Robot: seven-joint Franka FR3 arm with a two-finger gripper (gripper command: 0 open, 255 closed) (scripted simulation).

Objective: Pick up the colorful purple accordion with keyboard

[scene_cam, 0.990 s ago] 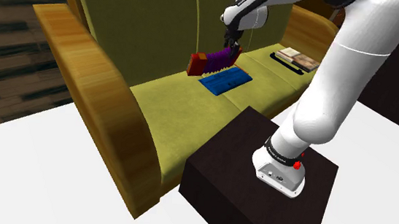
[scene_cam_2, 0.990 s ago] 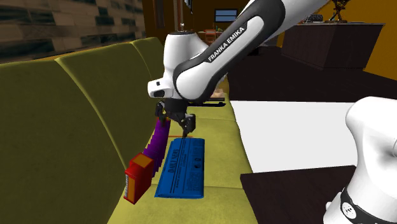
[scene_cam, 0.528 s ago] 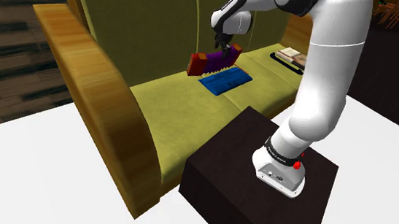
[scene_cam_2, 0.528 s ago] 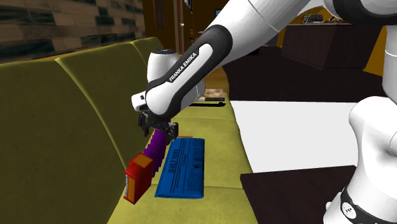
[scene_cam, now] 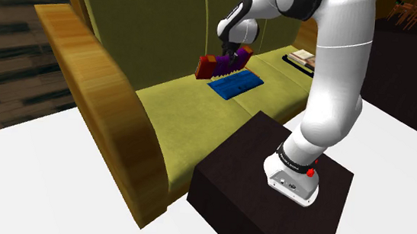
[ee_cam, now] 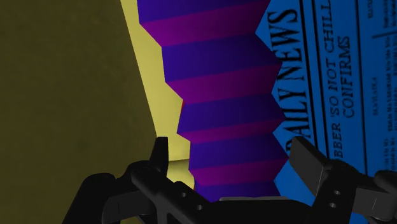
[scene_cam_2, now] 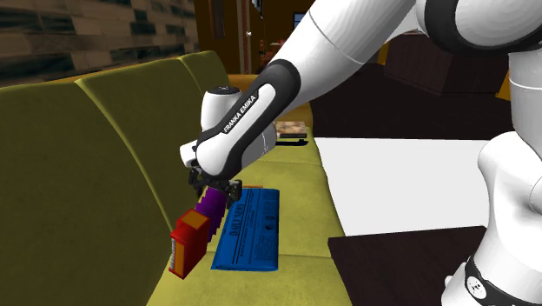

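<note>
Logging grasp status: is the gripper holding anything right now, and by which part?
Nothing is held: the gripper stands open astride the accordion, at its purple bellows, without clasping it.

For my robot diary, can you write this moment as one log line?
phase: pre-grasp | tool: open, astride purple accordion | accordion: on sofa beside blue newspaper, not held

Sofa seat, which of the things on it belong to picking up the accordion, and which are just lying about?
For the job:
purple accordion with red end
gripper, open, straddling its bellows

Just lying about:
blue Daily News newspaper beside the accordion
stack of books at the far end of the sofa
</note>
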